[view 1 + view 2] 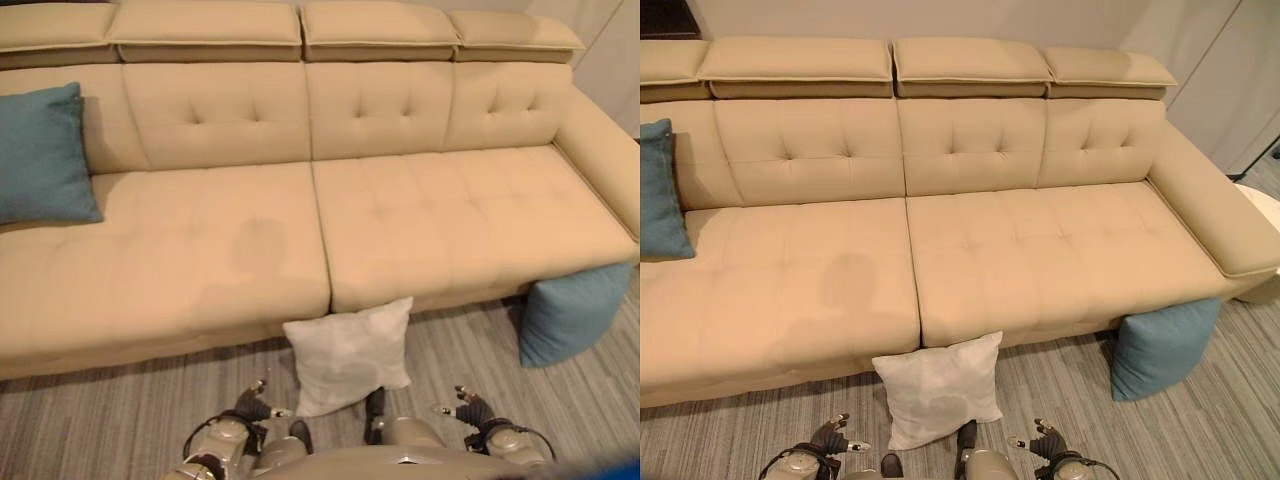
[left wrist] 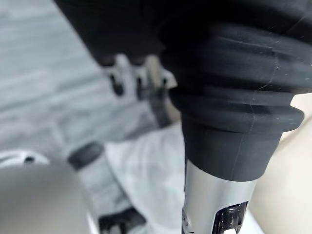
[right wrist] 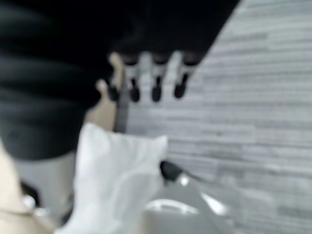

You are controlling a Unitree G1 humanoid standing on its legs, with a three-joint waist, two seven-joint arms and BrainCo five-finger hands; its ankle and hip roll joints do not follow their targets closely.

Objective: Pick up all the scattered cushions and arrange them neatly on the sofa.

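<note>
Left hand (image 1: 255, 405): fingers loosely extended, dark tips apart, nothing between them. Right hand (image 1: 470, 408): same posture, fingers relaxed and empty — the right wrist view shows its fingertips (image 3: 156, 90) in a straight row over bare floor.

Both hands sit low, either side of the white cushion (image 1: 348, 354), near it but not touching. That cushion stands tilted on the grey plank floor (image 1: 120, 420), leaning against the sofa (image 1: 400, 220) front at the seam between the two seat sections.

Other cushions: one blue cushion (image 1: 42, 152) already upright on the seat at the left end against the backrest; a second blue cushion (image 1: 572, 312) on the floor, tucked against the sofa's right front corner under the armrest.

Risks, as judged — white cushion is soft and only propped; a one-sided touch could tip it flat or slide it along the floor. A shallow pinch on slack fabric may slip on the lift. The right-hand blue cushion looks wedged, so a pull could drag rather than free it.
</note>
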